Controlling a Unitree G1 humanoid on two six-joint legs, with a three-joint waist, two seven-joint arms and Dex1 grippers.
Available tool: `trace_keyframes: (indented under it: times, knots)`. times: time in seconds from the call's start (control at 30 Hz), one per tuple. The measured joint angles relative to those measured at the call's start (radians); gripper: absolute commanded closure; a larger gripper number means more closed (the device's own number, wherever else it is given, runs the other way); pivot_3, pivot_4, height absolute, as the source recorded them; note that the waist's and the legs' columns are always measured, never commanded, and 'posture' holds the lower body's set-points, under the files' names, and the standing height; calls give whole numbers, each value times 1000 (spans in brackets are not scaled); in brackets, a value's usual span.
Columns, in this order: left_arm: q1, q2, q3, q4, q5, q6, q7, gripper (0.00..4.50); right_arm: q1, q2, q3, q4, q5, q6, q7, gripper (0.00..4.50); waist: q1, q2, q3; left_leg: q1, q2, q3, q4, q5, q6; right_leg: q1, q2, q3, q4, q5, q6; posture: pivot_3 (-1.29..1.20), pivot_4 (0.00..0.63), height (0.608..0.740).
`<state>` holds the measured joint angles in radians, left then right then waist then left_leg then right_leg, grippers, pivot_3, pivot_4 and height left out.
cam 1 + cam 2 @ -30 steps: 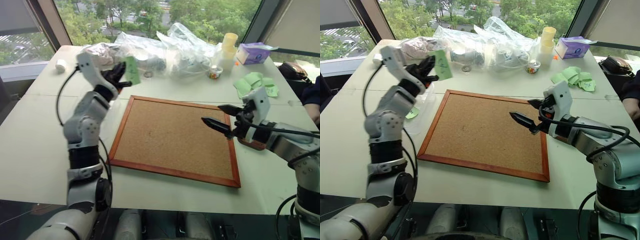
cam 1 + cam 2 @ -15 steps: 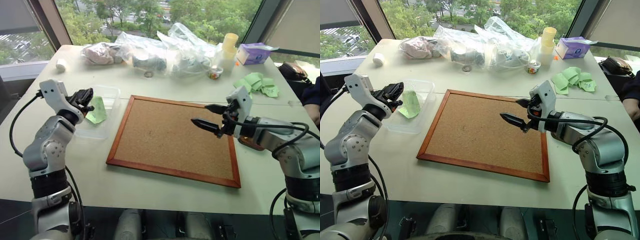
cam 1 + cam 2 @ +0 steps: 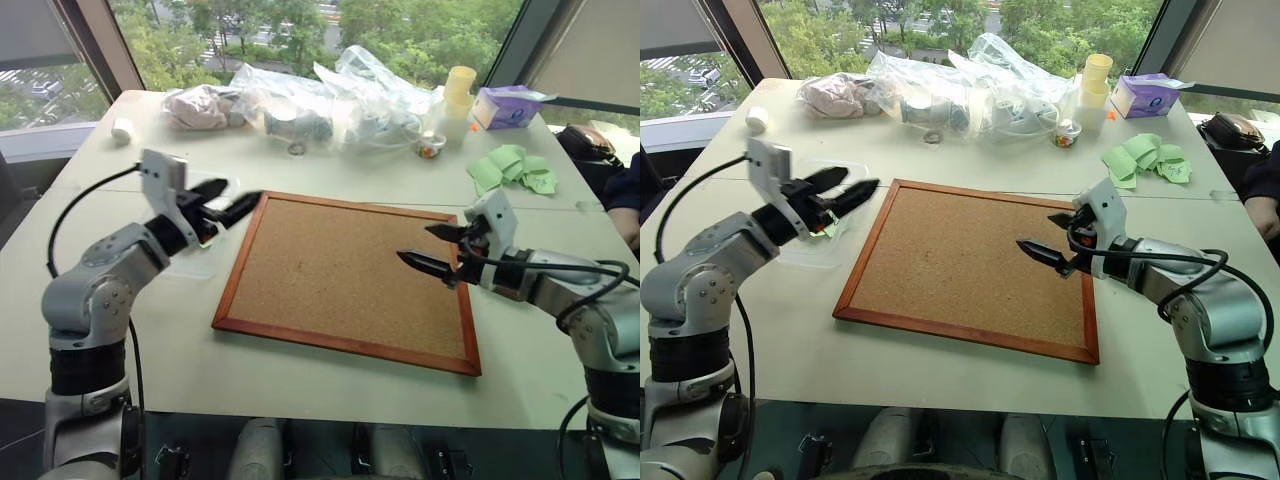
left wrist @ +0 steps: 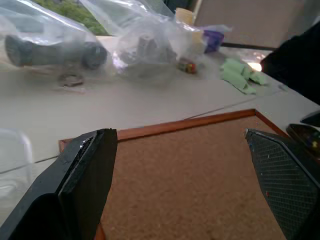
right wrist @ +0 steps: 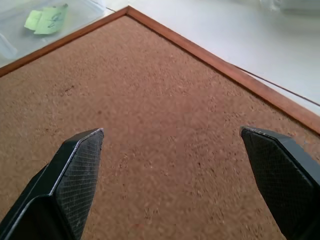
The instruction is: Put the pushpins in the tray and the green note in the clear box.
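Both sets of jaws are standing wide apart, and neither is holding anything. The left gripper is hanging over the clear box, just by the left edge of the corkboard, and its black fingers are pointing toward the board. The right gripper is hanging over the right part of the corkboard, with its fingers pointing toward the left.

The green note is lying flat inside the clear box, and the dark scribbles on it are facing up. In the right eye view a bit of the note is peeking out beside the left gripper. The box is sitting on the bench, just beside the board's left frame.

The tray is showing at the edge of the left wrist view, past the far corner of the corkboard. Something small and yellow is lying in it, but I cannot tell if it is a pushpin.

The corkboard is lying flat in the middle of the bench, and its brown face is looking bare. Behind it, clear plastic bags are lying in a heap. Near them, a stack of yellow cups is standing, and a purple tissue box is sitting close by. A bunch of green paper slips is lying past the board's far right corner.
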<state>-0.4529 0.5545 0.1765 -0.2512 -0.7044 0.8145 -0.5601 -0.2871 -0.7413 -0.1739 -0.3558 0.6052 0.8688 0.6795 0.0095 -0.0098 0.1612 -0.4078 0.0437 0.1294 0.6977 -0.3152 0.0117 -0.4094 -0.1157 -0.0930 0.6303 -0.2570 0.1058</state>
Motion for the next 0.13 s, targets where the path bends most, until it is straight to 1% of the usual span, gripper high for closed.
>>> trace_keyframes:
  times: [0.13]
  knots:
    - [52,32,-108,-5,35,-15,-100,28,51,-11,-26,-46,11,10,-1,0,-2,0,0,0,1,0,-1,0,-1,0,1,0,0,0,0,0,150,740]
